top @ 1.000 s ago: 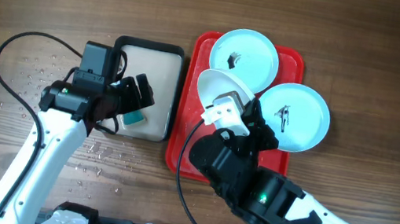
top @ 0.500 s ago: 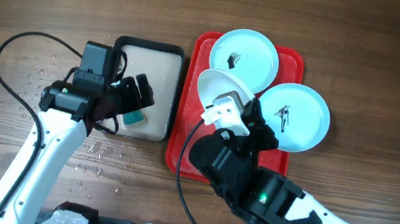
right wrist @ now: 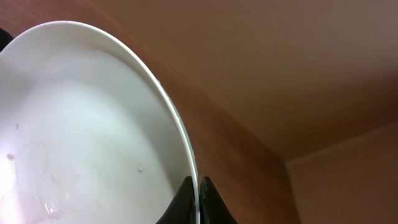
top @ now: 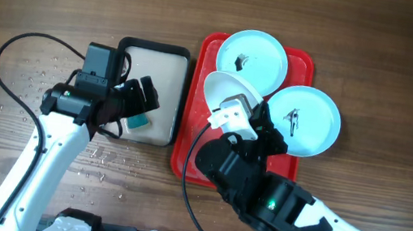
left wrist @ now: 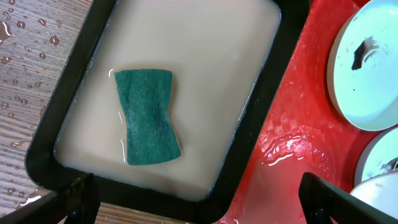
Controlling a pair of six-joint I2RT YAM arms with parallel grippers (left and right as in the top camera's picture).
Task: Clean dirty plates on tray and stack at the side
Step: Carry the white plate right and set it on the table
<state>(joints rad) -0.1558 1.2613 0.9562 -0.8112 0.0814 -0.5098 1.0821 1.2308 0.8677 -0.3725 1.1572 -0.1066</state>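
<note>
The red tray (top: 194, 142) holds two pale blue-white plates, one at the back (top: 254, 59) and one at the right (top: 308, 121), each with a dark smear. My right gripper (top: 233, 113) is shut on the rim of a third plate (top: 223, 89), held tilted above the tray; its wet inner face fills the left half of the right wrist view (right wrist: 81, 130), fingers pinching the edge (right wrist: 198, 190). My left gripper (left wrist: 199, 199) is open and empty above the near edge of the small black tray (top: 178, 99). The back plate also shows in the left wrist view (left wrist: 367, 68).
A green sponge (left wrist: 146, 115) lies in beige water inside the black-rimmed tray (left wrist: 261, 134), left of the red tray (left wrist: 298, 124). Water drops (top: 40, 74) speckle the wooden table at the left. The arms' bases stand at the near edge.
</note>
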